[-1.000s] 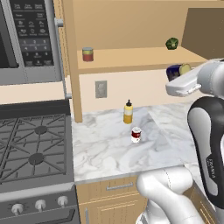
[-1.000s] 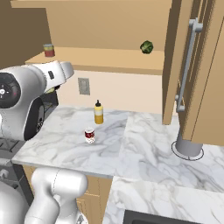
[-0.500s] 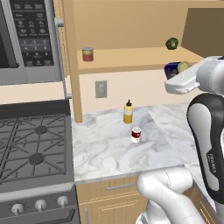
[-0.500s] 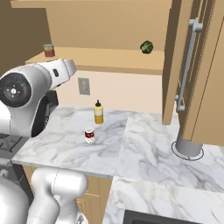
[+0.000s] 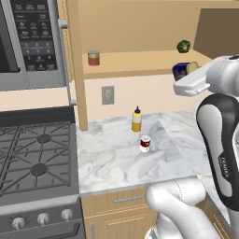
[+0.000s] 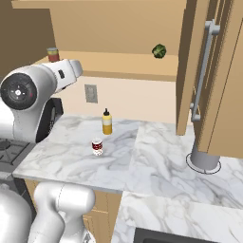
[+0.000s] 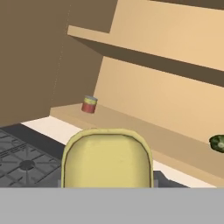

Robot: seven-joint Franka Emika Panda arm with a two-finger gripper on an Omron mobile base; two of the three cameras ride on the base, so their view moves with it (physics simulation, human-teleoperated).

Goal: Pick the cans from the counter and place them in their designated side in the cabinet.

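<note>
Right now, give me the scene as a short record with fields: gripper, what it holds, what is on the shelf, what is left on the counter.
gripper: gripper shut on the dark blue tin, raised at shelf height near the cabinet's right end
shelf: red can with yellow-green band at the left, green item at the right
counter: round red-and-white can upright on the counter, yellow squeeze bottle behind it, apart
task: one can in hand, one still to pick

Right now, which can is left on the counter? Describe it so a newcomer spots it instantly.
Start at the marble counter right of the black stove. Near its middle, in front of the yellow squeeze bottle, stands the short round red-and-white can. It is squatter than the bottle and, unlike the red can with a yellow-green band, sits below the shelf.
</note>
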